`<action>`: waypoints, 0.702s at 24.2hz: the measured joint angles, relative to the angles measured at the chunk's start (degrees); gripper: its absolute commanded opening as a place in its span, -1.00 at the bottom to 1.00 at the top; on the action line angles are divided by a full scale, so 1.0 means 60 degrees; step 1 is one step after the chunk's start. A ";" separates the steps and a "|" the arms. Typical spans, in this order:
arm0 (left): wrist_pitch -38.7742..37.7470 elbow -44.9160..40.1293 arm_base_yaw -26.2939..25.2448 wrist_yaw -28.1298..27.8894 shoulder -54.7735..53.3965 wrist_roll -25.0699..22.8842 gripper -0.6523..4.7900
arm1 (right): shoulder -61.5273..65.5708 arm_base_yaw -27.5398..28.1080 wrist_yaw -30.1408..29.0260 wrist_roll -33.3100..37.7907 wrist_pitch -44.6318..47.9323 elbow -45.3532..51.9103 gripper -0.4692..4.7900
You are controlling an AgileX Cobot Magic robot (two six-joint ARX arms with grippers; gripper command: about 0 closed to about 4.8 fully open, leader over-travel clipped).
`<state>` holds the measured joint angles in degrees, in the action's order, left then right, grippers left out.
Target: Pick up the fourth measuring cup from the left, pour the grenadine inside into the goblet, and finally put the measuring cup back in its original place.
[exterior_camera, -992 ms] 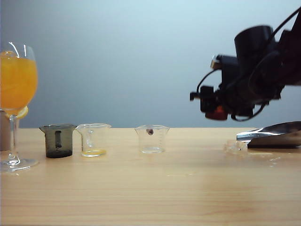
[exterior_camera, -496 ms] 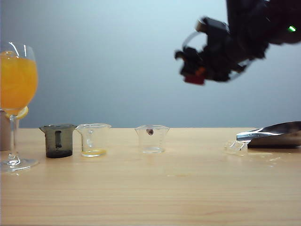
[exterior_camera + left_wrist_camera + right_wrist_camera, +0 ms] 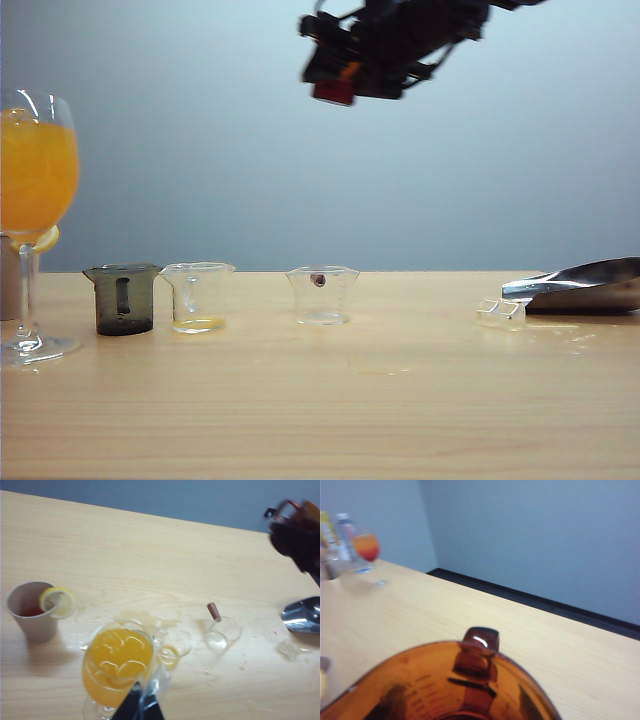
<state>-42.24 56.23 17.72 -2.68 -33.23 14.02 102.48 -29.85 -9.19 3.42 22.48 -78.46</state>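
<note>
While the right end effector (image 3: 335, 88) grips the fourth measuring cup (image 3: 445, 685) aloft, the goblet (image 3: 35, 200) stands far leftward, below; left end effector (image 3: 140, 707) state indeterminable.

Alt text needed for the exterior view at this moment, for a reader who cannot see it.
The right gripper holds the fourth measuring cup high above the wooden table. Below stand the goblet of orange liquid at far left, then a dark grey cup and two clear cups. The left gripper is not visible.
</note>
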 measured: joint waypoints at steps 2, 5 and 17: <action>0.0062 0.0000 0.0000 -0.0007 -0.0004 0.0000 -0.78 | 0.0525 -0.0430 -0.0386 -0.0091 -0.0197 -0.0725 -0.85; 0.0197 0.0000 0.0000 -0.0007 0.0004 0.0000 -0.78 | 0.1242 -0.0951 -0.0736 -0.0168 -0.0353 -0.1515 -0.84; 0.0215 0.0000 0.0000 -0.0004 0.0000 -0.0007 -0.78 | 0.2543 -0.2331 -0.0867 -0.1406 -0.0707 -0.3002 -0.84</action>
<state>-40.95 56.23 17.72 -2.70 -33.23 13.98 117.73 -43.83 -14.39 -5.02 18.24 -96.47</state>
